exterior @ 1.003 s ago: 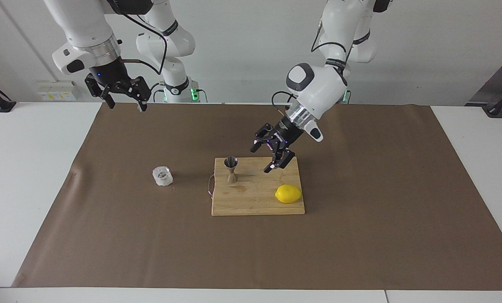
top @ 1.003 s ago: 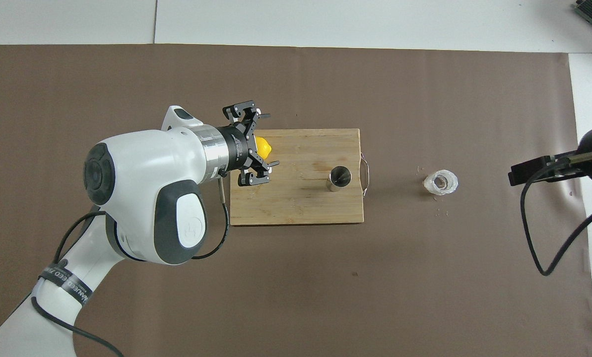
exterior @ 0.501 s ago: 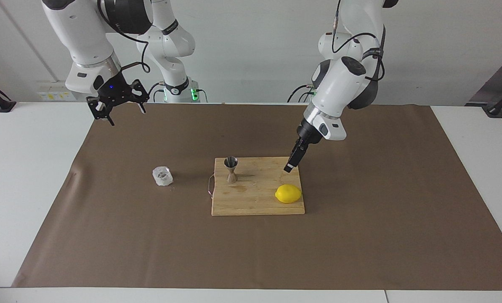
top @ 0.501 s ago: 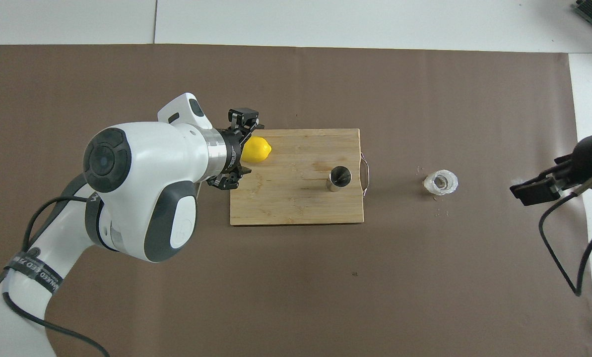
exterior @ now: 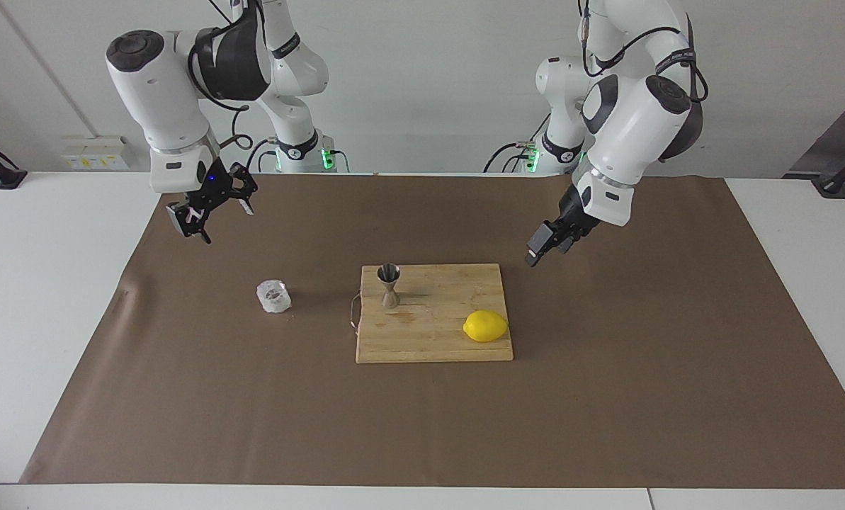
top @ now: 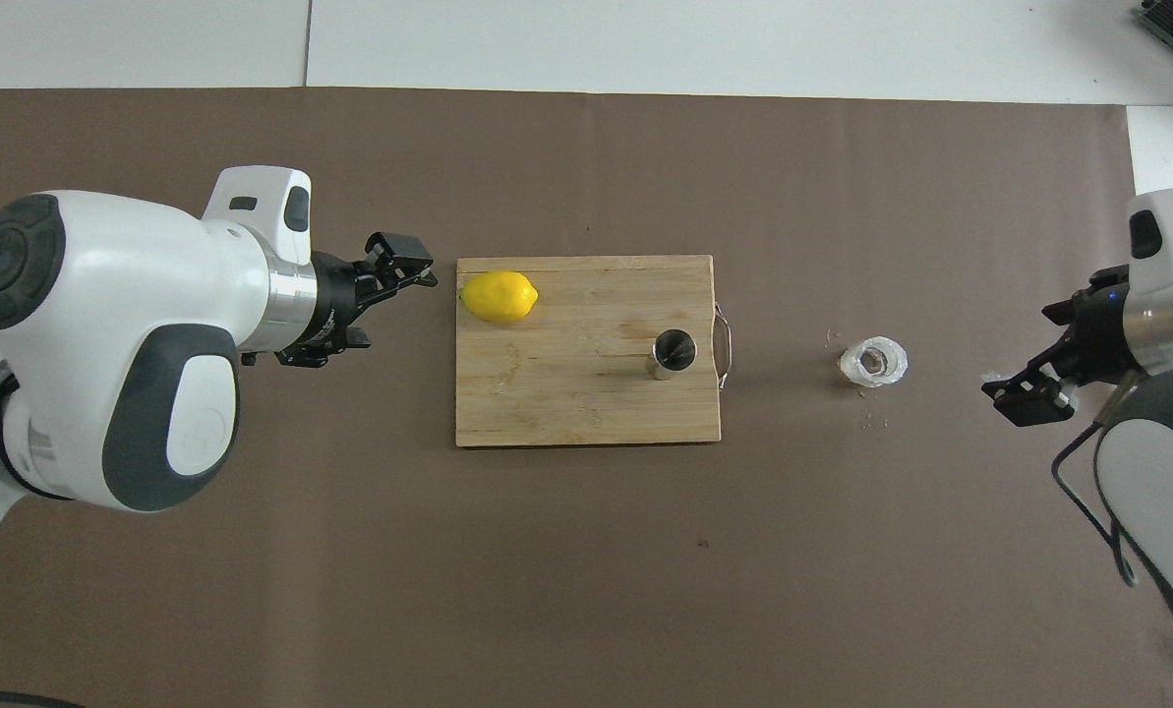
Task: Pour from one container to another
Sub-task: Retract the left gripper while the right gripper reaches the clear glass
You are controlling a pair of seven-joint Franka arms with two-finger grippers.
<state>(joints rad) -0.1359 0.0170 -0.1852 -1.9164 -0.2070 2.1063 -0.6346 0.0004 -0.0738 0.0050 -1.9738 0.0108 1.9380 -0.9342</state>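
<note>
The glass cup [exterior: 273,296] [top: 873,362], small, clear and faceted, stands on the brown mat toward the right arm's end. The steel hourglass jigger [exterior: 389,285] [top: 672,352] stands upright on the wooden cutting board [exterior: 429,340] [top: 586,413], at the board's edge closest to the glass. My right gripper [exterior: 217,216] [top: 1024,352] hangs open and empty over the mat, out past the glass toward the right arm's end. My left gripper [exterior: 544,246] [top: 389,307] is open and empty too, in the air just off the board's corner at the left arm's end.
A yellow lemon [exterior: 486,326] [top: 498,296] lies on the board's corner at the left arm's end, farther from the robots than the jigger. A thin wire handle [top: 725,344] sticks out of the board toward the glass. Brown mat [exterior: 606,397] covers the table.
The left gripper has drawn back from over the board to beside its corner. The right gripper has come lower and closer to the glass. Glass, jigger and lemon have not moved.
</note>
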